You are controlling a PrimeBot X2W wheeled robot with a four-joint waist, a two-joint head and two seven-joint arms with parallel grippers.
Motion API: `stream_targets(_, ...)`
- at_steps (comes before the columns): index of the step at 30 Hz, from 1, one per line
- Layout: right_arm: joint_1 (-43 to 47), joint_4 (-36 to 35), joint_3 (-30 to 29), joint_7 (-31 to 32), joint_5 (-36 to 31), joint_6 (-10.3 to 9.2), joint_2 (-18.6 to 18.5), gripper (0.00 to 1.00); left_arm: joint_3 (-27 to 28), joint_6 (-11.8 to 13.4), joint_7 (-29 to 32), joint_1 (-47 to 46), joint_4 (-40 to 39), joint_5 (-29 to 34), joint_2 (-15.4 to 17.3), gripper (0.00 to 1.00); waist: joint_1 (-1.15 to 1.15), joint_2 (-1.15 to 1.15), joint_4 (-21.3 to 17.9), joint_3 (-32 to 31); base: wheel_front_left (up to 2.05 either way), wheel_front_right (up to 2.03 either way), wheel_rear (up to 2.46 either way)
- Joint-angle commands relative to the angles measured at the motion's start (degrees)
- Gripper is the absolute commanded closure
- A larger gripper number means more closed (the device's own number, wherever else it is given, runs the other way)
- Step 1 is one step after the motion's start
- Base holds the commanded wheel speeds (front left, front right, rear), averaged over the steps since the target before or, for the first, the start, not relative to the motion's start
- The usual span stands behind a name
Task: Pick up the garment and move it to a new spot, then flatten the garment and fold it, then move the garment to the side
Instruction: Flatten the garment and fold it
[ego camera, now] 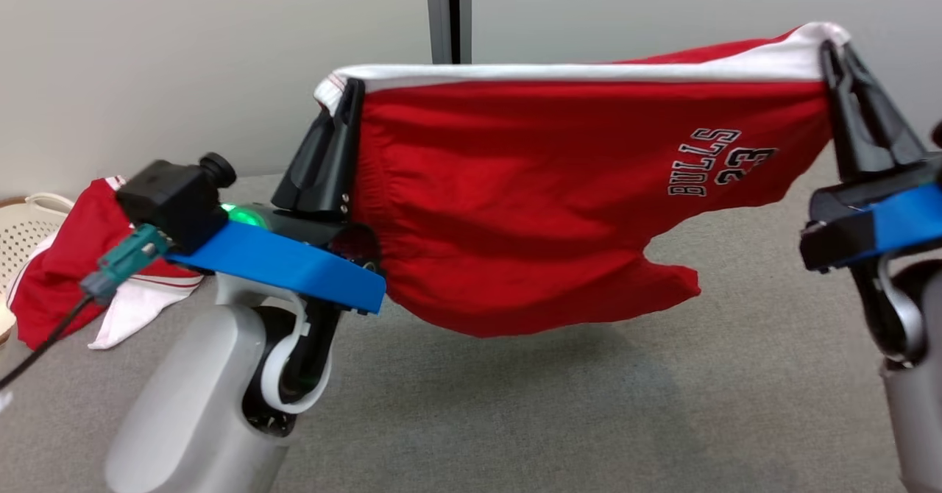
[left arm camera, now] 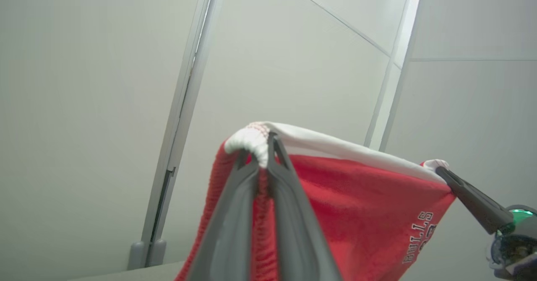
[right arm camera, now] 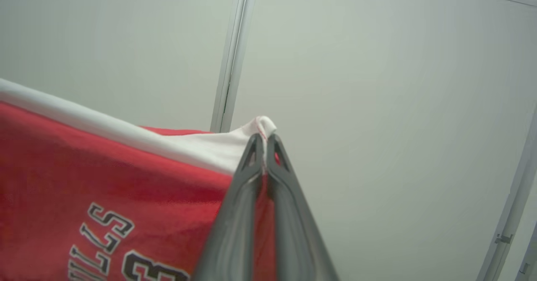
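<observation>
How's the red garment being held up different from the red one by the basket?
The held shorts hang stretched between the left gripper and right gripper; the other garment lies crumpled by the basket. The held shorts show Bulls lettering; the other garment shows none. Both are red with white trim.

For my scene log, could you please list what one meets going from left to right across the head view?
White basket → crumpled red-and-white garment → left end effector → held red shorts → right end effector.
</observation>
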Motion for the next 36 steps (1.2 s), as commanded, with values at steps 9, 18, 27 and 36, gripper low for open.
stream_targets(9,4.6,-13.5,-3.7,12.3,1.6,-0.02,2.8,1.0,1.3,1.4,8.1,-5.1,-2.1,-1.2,3.8,1.0,0.02,0.01,-0.9,5.0,0.0,0.0,0.0)
stream_targets(18,-17.9,5.6,-0.6,7.2,-1.5,-0.02,4.9,1.0,1.5,-2.2,6.4,-25.0,13.3,3.8,3.4,1.0,0.02,0.01,-2.5,16.0,0.0,0.0,0.0)
stream_targets(27,-38.1,22.8,-4.5,-8.7,-10.3,-0.02,9.7,1.0,3.1,-4.7,-4.9,-41.5,28.8,7.4,-0.5,1.0,0.02,0.01,-3.4,24.5,0.0,0.0,0.0)
stream_targets(36,-32.7,33.4,-5.4,-12.6,-9.5,-0.02,11.8,1.0,1.9,-8.0,-9.1,-36.2,39.2,8.5,-3.5,1.0,0.02,0.01,-3.7,29.9,0.0,0.0,0.0)
